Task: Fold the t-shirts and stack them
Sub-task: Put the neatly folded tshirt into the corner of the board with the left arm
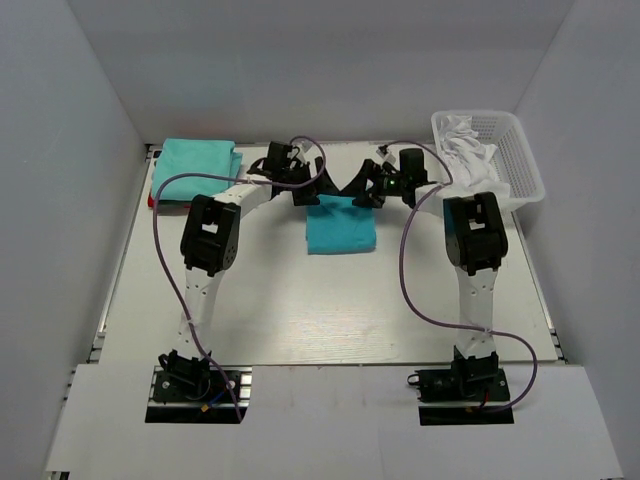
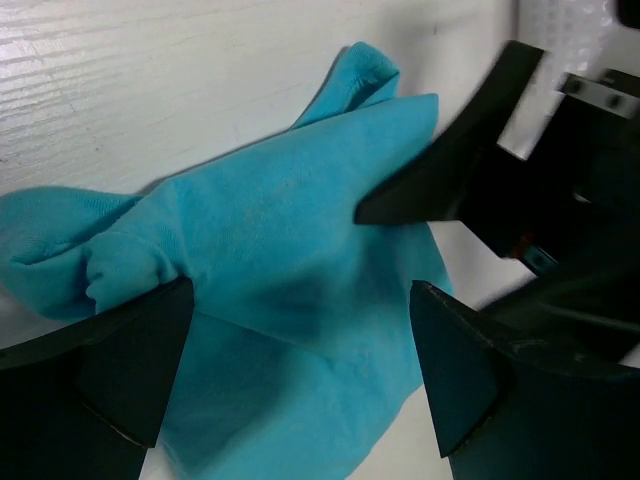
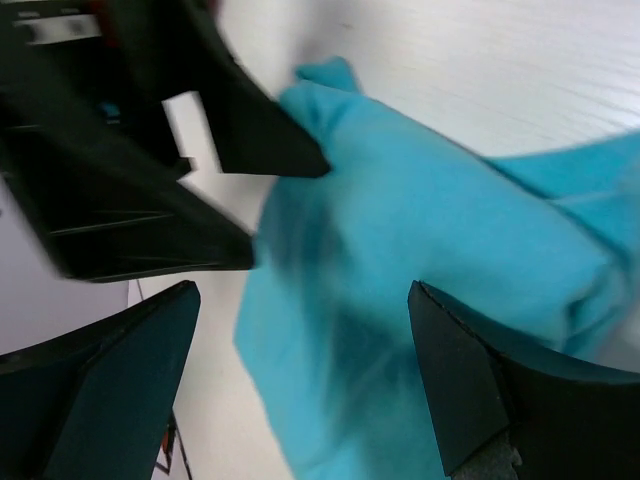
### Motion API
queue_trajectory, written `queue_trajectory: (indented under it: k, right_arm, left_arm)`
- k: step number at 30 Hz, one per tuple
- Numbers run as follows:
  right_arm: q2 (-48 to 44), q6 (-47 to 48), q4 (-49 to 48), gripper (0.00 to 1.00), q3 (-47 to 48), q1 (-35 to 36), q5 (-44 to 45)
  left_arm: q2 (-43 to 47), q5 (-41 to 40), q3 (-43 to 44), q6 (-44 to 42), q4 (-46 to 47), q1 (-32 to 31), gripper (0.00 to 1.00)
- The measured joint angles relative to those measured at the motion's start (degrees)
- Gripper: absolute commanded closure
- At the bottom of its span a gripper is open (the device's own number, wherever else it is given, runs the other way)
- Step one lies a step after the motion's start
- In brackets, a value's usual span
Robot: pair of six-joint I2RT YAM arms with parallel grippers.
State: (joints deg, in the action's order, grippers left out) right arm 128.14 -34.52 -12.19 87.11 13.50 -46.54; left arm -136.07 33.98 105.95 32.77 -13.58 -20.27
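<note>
A bright turquoise t-shirt [image 1: 340,230] lies folded into a rough rectangle at the middle of the table. Both grippers hang over its far edge, close together. My left gripper [image 1: 306,196] stands open above the cloth's left far corner. In the left wrist view the t-shirt [image 2: 290,260] fills the gap between my left gripper's [image 2: 300,372] fingers, which do not pinch it. My right gripper [image 1: 366,194] is open too, over the t-shirt [image 3: 430,250], and nothing is pinched in my right gripper [image 3: 300,380]. A stack of paler folded t-shirts [image 1: 196,160] rests at the back left.
A white plastic basket [image 1: 520,160] holding white cloth stands at the back right corner. A small red thing [image 1: 150,201] peeks out at the stack's left edge. White walls enclose the table on three sides.
</note>
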Motion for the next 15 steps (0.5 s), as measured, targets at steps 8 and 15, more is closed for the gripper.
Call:
queue_trajectory:
  k: [8, 15]
  right_arm:
    - [3.41, -0.85, 0.31, 0.10, 1.57, -0.74, 1.49]
    - [-1.11, 3.80, 6.64, 0.10, 2.08, -0.76, 5.53]
  left_arm:
    - [0.04, 2.03, -1.14, -1.97, 1.46, 1.33, 0.00]
    - [1.38, -3.45, 7.39, -6.43, -7.93, 2.21, 0.00]
